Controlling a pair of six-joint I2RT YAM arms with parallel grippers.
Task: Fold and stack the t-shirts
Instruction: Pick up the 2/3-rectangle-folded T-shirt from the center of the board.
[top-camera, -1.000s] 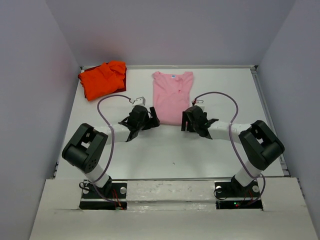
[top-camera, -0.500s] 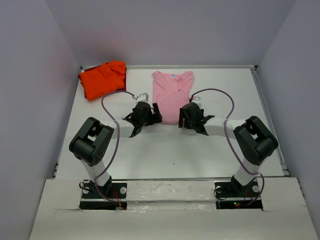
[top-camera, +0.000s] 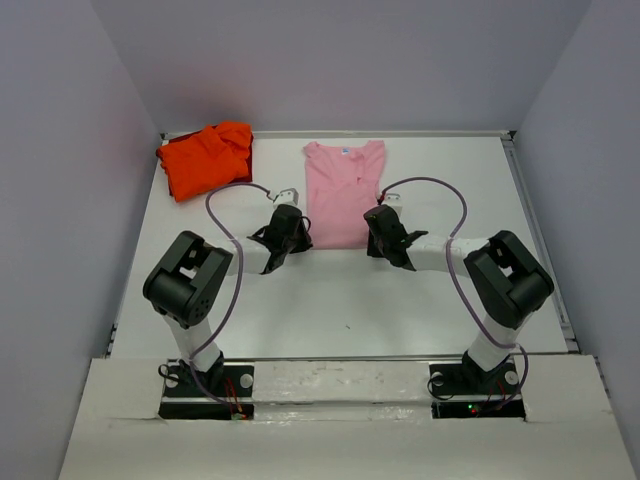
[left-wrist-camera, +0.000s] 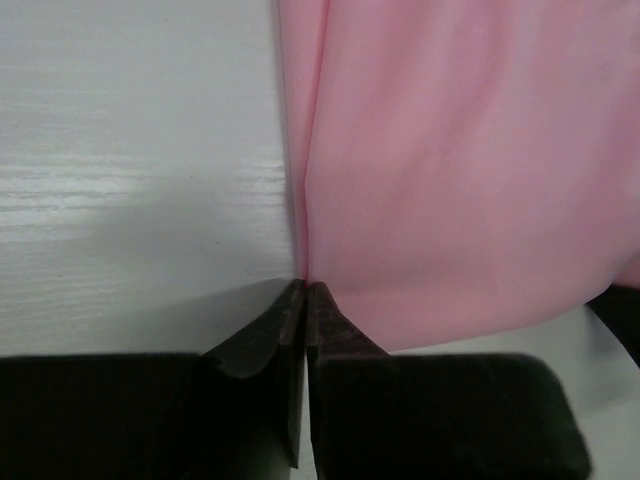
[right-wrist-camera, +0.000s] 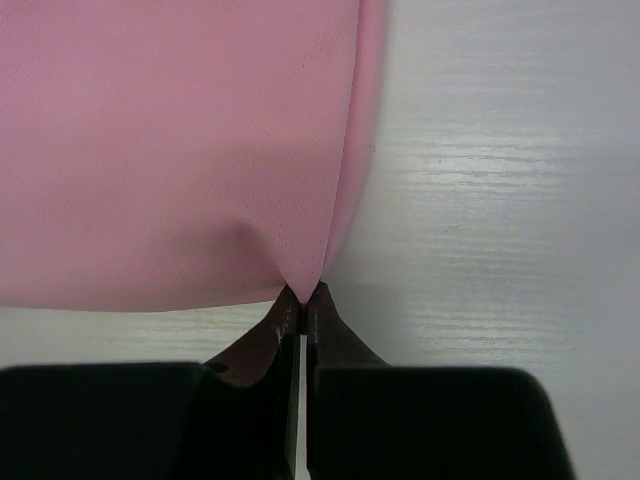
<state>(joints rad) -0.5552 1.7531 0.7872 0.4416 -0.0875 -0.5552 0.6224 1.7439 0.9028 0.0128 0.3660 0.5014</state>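
Top external shows the pink t-shirt (top-camera: 343, 195) flat, left fingers (left-wrist-camera: 255, 340) and right fingers (right-wrist-camera: 340, 340) clamped on its corners.

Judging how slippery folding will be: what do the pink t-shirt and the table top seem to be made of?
The pink t-shirt: thin, soft knit cloth, matte; a fine mesh texture shows in the right wrist view, and it puckers softly. The table top: white, faintly glossy board with wood-grain streaks, probably laminate or painted wood.
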